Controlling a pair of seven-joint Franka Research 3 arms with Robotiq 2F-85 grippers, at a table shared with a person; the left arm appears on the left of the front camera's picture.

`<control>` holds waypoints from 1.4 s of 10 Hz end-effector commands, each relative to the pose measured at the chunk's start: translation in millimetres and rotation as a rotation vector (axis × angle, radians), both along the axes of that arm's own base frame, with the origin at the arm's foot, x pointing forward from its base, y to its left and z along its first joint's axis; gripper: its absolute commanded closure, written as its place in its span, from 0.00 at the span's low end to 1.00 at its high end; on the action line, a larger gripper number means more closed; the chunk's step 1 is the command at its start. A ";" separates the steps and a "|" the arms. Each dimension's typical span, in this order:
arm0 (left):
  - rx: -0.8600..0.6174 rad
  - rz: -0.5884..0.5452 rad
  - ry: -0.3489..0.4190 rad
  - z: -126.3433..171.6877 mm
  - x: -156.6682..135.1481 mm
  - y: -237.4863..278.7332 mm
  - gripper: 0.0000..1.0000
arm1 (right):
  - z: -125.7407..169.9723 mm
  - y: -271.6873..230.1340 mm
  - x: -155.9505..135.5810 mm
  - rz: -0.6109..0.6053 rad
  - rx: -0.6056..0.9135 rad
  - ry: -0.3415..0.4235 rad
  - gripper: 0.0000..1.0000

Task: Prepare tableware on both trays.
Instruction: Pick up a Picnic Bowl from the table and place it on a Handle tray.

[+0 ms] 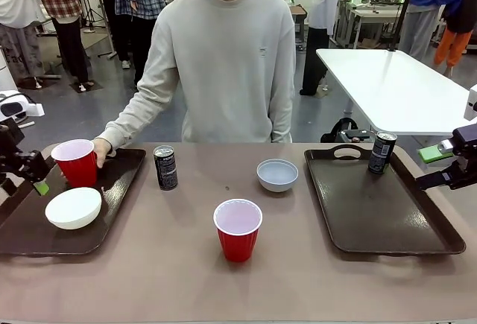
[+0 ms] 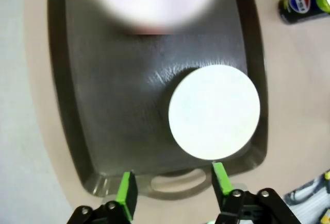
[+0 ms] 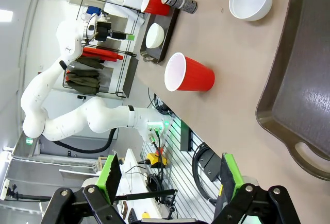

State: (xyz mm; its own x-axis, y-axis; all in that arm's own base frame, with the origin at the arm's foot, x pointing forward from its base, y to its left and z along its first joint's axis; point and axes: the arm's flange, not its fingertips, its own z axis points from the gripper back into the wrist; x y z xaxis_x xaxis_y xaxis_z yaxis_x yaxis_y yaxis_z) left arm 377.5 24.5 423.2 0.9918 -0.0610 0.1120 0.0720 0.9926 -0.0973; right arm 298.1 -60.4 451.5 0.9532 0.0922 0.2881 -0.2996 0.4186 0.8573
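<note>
The left tray (image 1: 119, 184) holds a cream-white bowl (image 1: 73, 208) and a red cup (image 1: 75, 162), which a person's hand (image 1: 102, 150) touches. My left gripper (image 1: 39, 182) hovers open over that tray's near-left edge; its wrist view looks down on the tray (image 2: 113, 105), the bowl (image 2: 214, 112) and the open gripper (image 2: 174, 185). One black can (image 1: 165, 167), a grey-blue bowl (image 1: 277, 175) and a second red cup (image 1: 238, 229) stand on the table between the trays. The right tray (image 1: 373, 212) carries the other can (image 1: 381, 153). My right gripper (image 1: 440, 179) (image 3: 167, 177) is open beside that tray's right rim.
The person stands at the far side, one arm reaching to the left tray. A white table (image 1: 395, 86) and other people are behind. The brown tabletop (image 1: 149, 264) runs between and in front of the trays.
</note>
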 end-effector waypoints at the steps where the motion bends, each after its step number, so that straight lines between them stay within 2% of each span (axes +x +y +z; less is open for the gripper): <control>1: -0.021 -0.035 -0.004 -22.6 -52.5 3.3 0.00 | -0.4 -1.4 0.1 0.001 0.005 -0.009 0.00; 5: -0.043 -0.040 0.009 -26.5 -53.3 2.0 0.00 | -0.4 -1.4 0.1 0.001 0.005 -0.009 0.00; 7: -0.068 -0.002 0.013 -32.8 -46.3 3.9 0.00 | -0.4 -1.4 0.1 0.001 0.005 -0.009 0.00; 8: -0.020 -0.015 0.015 6.8 -8.7 4.5 0.00 | -0.4 -1.4 0.1 0.001 0.005 -0.009 0.00; 12: -0.027 -0.010 0.021 4.6 -8.0 4.7 0.00 | -0.4 -1.4 0.1 0.001 0.005 -0.009 0.00; 13: -0.096 -0.135 0.034 5.1 -6.2 0.1 0.00 | -0.4 -1.4 0.1 0.001 0.005 -0.009 0.00; 14: -0.205 -0.207 0.012 14.8 -12.1 8.2 0.00 | -0.4 -1.4 0.1 0.001 0.005 -0.009 0.00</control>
State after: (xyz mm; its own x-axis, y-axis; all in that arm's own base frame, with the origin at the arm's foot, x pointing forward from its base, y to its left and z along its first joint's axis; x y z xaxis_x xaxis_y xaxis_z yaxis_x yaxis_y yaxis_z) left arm 368.5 23.3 429.4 0.9814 -0.1560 0.1120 0.1751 0.9665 -0.1876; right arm 298.1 -60.3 451.5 0.9531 0.0923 0.2881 -0.2997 0.4186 0.8573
